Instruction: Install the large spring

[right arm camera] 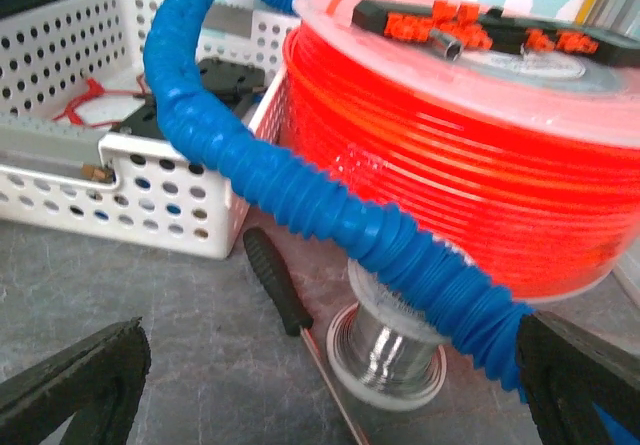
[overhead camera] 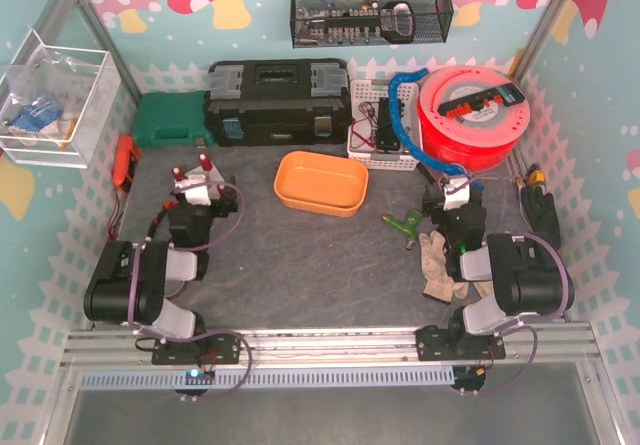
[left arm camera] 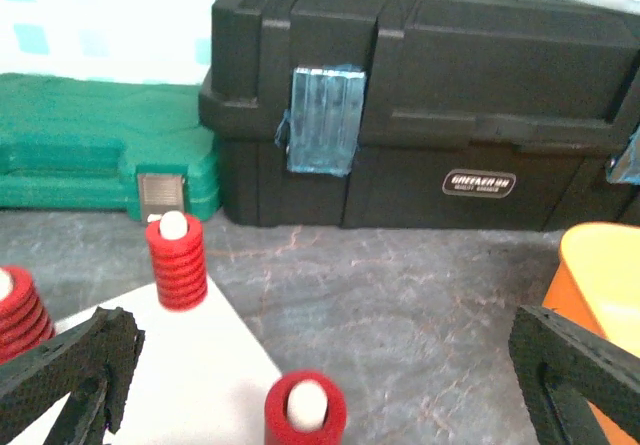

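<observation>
Near the surface's left edge, the left arm sits folded, its tool [left arm camera: 322, 365] aimed at the back edge, fingers spread wide and gripping nothing. Between them lies a white block [left arm camera: 200, 365] with red springs [left arm camera: 177, 260] seated upright over white pegs. Toward the near right corner, the right arm is folded likewise, its tool [right arm camera: 320, 375] gaping, empty, facing the orange spool [right arm camera: 450, 145].
</observation>
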`<state>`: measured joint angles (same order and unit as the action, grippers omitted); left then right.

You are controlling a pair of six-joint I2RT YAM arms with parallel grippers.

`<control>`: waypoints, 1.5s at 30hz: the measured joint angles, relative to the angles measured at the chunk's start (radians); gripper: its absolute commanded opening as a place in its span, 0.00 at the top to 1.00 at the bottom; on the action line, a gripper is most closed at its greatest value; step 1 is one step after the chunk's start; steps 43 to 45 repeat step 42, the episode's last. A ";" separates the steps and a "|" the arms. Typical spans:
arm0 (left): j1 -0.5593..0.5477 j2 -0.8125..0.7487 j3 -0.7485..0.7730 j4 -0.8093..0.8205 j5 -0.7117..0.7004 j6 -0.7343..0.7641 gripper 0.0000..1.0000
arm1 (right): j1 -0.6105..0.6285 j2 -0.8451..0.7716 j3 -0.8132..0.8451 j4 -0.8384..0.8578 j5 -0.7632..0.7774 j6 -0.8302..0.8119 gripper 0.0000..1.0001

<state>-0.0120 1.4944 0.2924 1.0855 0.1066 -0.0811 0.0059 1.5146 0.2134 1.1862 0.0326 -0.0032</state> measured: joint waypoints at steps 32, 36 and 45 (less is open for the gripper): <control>-0.029 0.030 -0.056 0.161 -0.058 0.018 0.01 | -0.001 0.001 -0.003 0.087 0.074 0.023 0.01; -0.029 0.030 -0.056 0.161 -0.059 0.018 0.01 | -0.001 0.001 -0.003 0.087 0.076 0.023 0.01; -0.029 0.030 -0.056 0.161 -0.059 0.018 0.01 | -0.001 0.001 -0.003 0.087 0.076 0.023 0.01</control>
